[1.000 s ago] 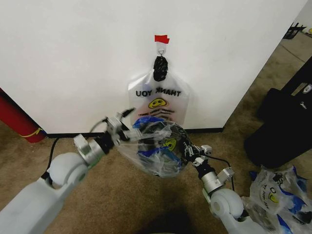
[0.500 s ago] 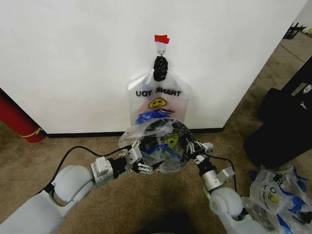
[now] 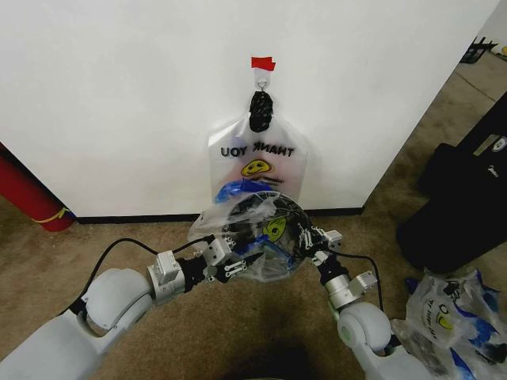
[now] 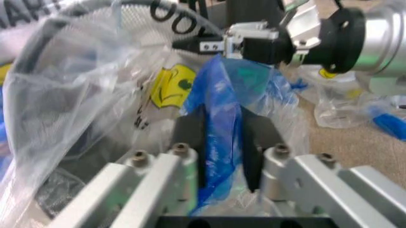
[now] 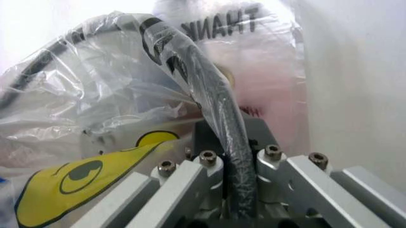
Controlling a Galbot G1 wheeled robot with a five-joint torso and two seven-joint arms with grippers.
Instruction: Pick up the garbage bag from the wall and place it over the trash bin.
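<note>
Fingers (image 4: 190,137) pinching garbage bag (image 3: 265,237), arms low

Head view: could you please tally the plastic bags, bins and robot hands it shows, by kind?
Single plastic bags: 2 (garbage bag on the bin, mirrored-lettering bag on the wall hook)
Bundles of bags: 1 (bag bundle on the floor)
Trash bins: 1 (trash bin)
Robot hands: 2 (left hand, right hand)
Total: 6

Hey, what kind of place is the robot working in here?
Probably an indoor test or lab space, not a home: a bare white wall with a red tape strip above a hook, worn carpet, and a large black case on the floor.
</note>
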